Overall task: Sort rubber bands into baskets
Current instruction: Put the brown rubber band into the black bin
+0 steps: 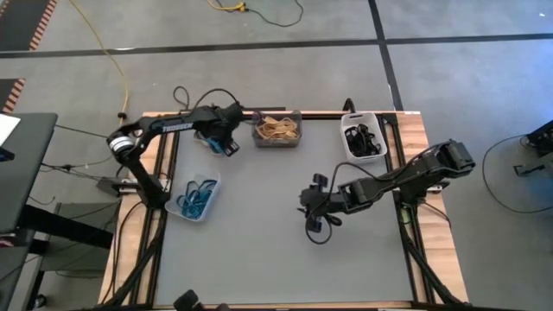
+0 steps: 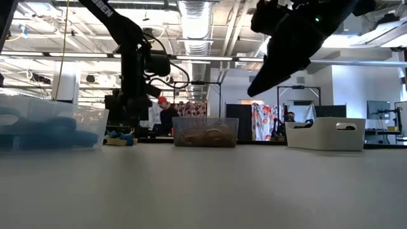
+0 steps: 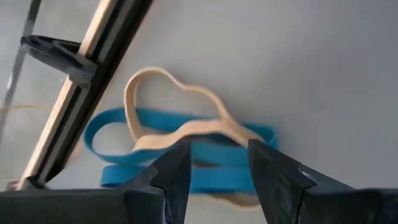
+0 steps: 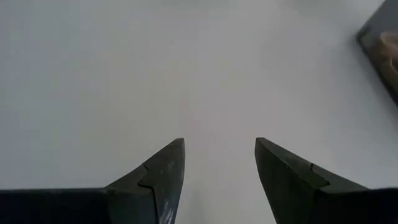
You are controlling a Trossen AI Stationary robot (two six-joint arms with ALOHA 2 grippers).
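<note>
Left tool (image 3: 217,163): nothing

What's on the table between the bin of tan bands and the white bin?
Nothing: in the high view the grey table is bare between the tan-band bin and the white bin. The low view agrees.

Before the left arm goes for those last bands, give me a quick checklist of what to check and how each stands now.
1. Left claw open over its target: ok, fingers apart above a tan band lying on blue bands.
2. Bands lie separate: not ok, tan and blue overlap.
3. Right claw out of the way: ok, open over bare table, holding nothing.
4. Tan basket reachable: ok, just beside the left claw.
5. Blue basket and white basket unblocked: ok.
6. Claw touching the bands: cannot tell.
</note>
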